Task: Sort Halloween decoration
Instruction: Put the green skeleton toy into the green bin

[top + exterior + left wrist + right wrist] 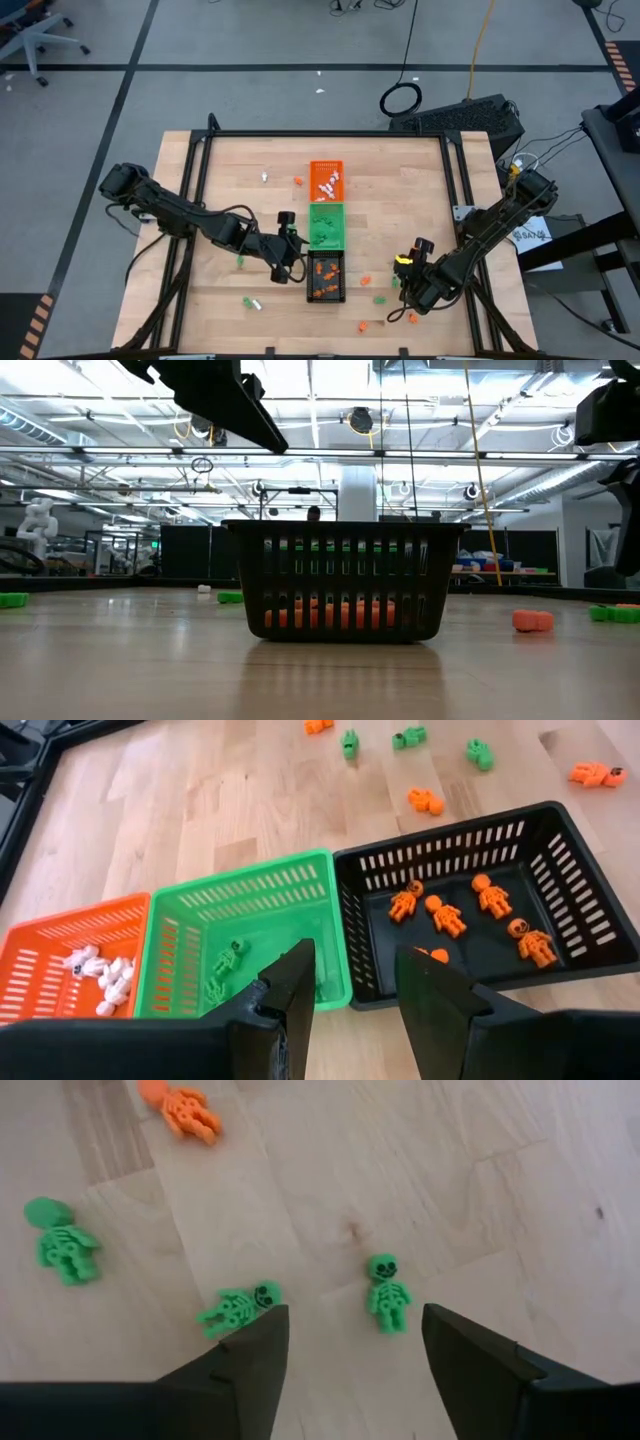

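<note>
The right gripper (355, 1355), open and empty, hovers just over a green skeleton (386, 1293) right of the black tray (327, 276); it should lower straight (fingers astride). The left gripper (355, 995) waits half-open and empty just left of where the green and black trays meet.

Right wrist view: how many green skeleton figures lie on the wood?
3. One lies between the right hand's fingers, one beside a fingertip, one off to the side near the orange figure. The fingers may hide more.
</note>
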Robot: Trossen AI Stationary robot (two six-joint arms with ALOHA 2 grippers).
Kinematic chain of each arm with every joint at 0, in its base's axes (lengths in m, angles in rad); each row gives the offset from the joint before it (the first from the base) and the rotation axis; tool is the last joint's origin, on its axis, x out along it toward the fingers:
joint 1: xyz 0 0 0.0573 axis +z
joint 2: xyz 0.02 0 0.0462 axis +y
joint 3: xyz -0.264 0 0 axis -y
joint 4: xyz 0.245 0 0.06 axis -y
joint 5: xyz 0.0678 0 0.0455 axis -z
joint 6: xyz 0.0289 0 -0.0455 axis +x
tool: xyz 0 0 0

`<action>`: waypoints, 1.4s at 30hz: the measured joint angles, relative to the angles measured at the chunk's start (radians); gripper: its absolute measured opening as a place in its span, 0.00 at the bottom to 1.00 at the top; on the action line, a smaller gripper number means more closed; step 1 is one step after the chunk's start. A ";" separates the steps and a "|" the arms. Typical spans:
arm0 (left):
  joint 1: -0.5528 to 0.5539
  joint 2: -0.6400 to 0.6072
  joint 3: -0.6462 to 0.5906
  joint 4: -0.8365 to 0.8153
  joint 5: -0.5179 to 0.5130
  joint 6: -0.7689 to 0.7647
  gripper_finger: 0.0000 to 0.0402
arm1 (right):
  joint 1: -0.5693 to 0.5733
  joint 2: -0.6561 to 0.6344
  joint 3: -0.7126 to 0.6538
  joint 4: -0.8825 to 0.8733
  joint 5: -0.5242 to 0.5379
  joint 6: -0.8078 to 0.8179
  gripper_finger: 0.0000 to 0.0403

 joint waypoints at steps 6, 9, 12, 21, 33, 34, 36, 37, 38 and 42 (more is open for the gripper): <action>0.000 0.000 0.000 0.000 0.000 0.002 0.34 | 0.000 0.000 -0.060 0.087 -0.003 0.006 0.52; 0.000 0.000 0.000 0.000 0.000 0.005 0.34 | -0.002 0.000 -0.096 0.111 0.000 0.006 0.52; 0.000 0.000 0.000 0.000 0.000 0.019 0.34 | -0.009 0.000 -0.117 0.127 0.001 0.002 0.52; 0.006 0.000 0.000 0.000 -0.015 0.028 0.34 | -0.048 -0.003 -0.177 0.251 -0.001 -0.089 0.52; 0.005 0.000 0.000 0.000 -0.018 -0.007 0.34 | -0.066 -0.003 -0.242 0.338 -0.031 -0.099 0.40; 0.005 0.000 0.000 0.000 -0.018 -0.008 0.34 | -0.066 -0.002 -0.242 0.338 -0.032 -0.101 0.37; 0.005 0.000 0.000 0.000 -0.018 -0.016 0.34 | -0.066 -0.002 -0.242 0.338 -0.035 -0.110 0.30; 0.005 0.000 0.000 0.000 -0.018 -0.024 0.34 | -0.066 -0.002 -0.242 0.338 -0.034 -0.112 0.27; 0.005 0.000 0.000 0.000 -0.018 -0.031 0.34 | -0.066 -0.002 -0.242 0.338 -0.032 -0.118 0.23; 0.005 0.000 0.000 0.001 -0.018 -0.035 0.34 | -0.067 -0.002 -0.242 0.337 -0.026 -0.162 0.10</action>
